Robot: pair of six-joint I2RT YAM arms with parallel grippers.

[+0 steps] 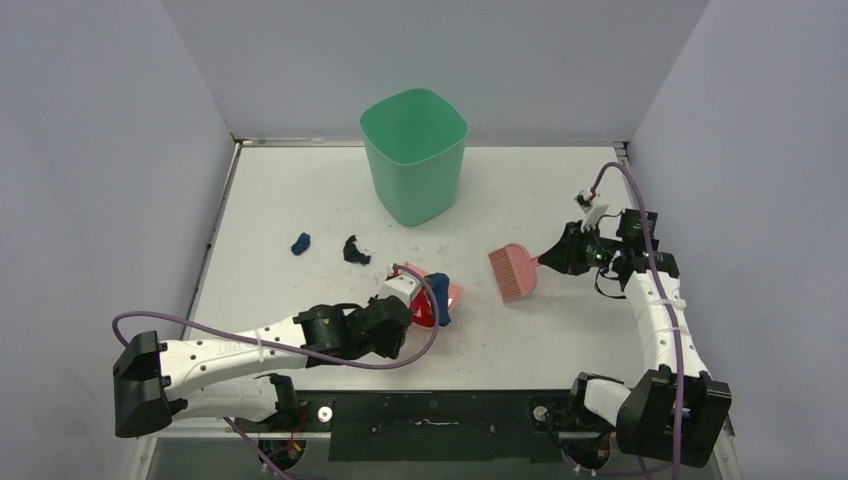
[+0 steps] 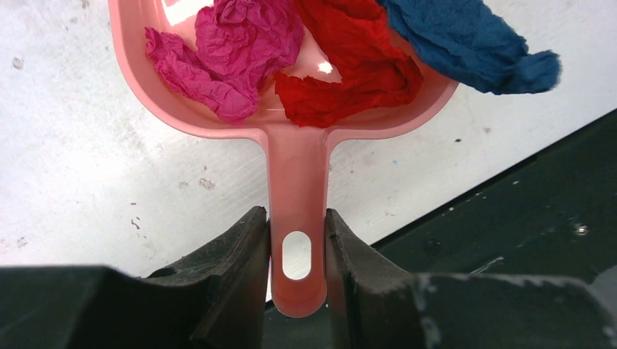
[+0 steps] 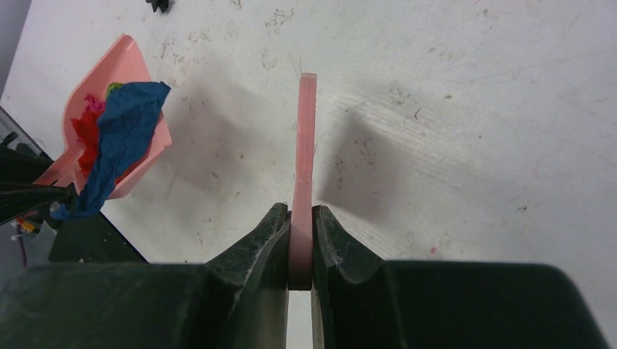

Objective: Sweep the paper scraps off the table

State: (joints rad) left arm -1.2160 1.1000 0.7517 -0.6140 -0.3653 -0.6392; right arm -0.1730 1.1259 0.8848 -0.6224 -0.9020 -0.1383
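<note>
My left gripper [image 1: 398, 305] [image 2: 297, 247] is shut on the handle of the pink dustpan [image 1: 452, 293] [image 2: 298, 163], which sits low over the table [image 1: 300, 190]. The pan holds magenta [image 2: 233, 51], red [image 2: 349, 73] and dark blue [image 2: 466, 36] paper scraps; the blue one hangs over its rim. My right gripper [image 1: 555, 255] [image 3: 301, 233] is shut on the pink hand brush [image 1: 513, 272] [image 3: 305, 131], right of the pan with a gap between them. A dark blue scrap [image 1: 301, 243] and a black scrap [image 1: 355, 250] lie loose on the table, left of the pan.
A green bin [image 1: 414, 155] stands upright at the back middle of the table. Pale grey walls close in the left, back and right sides. The dustpan [image 3: 127, 58] with its blue scrap [image 3: 124, 138] shows at the left of the right wrist view.
</note>
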